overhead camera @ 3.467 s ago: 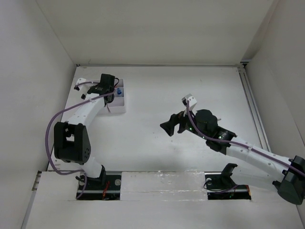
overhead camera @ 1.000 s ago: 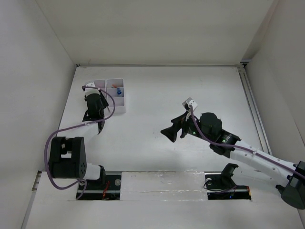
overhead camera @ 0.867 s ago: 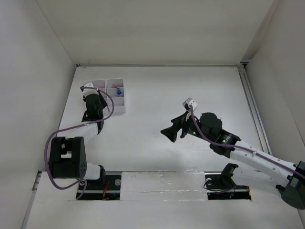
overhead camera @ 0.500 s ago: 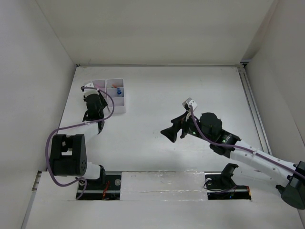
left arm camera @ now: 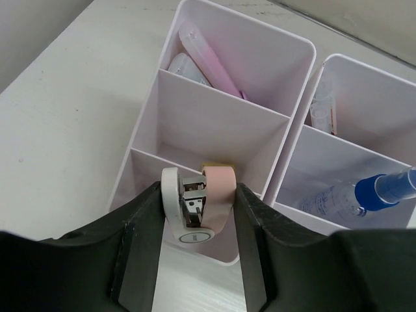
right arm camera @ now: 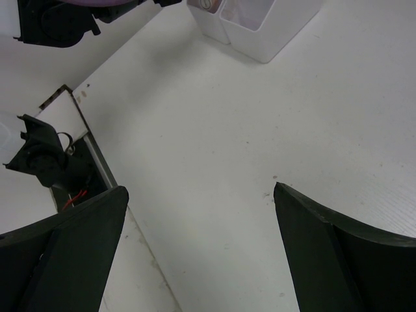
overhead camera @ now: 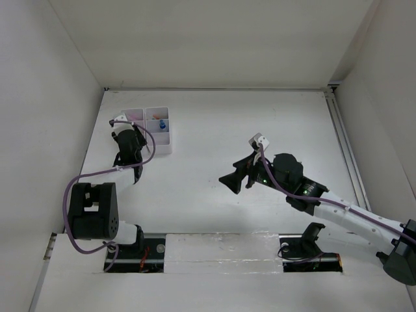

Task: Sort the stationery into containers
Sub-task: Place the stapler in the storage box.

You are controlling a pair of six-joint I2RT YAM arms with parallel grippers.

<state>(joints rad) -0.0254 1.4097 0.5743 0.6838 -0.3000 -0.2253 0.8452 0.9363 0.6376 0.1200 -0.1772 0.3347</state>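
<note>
The white organiser tray (overhead camera: 169,144) stands at the far left; it also shows in the left wrist view (left arm camera: 305,49). It holds a pink highlighter (left arm camera: 208,62) in a far compartment and a blue-capped clear bottle (left arm camera: 364,192) on the right. My left gripper (overhead camera: 134,138) is over the tray, and in its own view (left arm camera: 195,195) it is letting go of a small pink-and-white stapler-like item (left arm camera: 218,195) above the tray's nearest compartment. My right gripper (overhead camera: 229,182) is open and empty over bare table at mid-table, as its own view (right arm camera: 200,190) shows.
White walls enclose the table on the left, back and right. The tray corner (right arm camera: 260,26) and the left arm's base (right arm camera: 45,156) show in the right wrist view. A metal rail (overhead camera: 344,143) runs along the right edge.
Since 3.5 s ago my left hand has turned and stayed over the tray. Over the last second both arms have barely moved.
</note>
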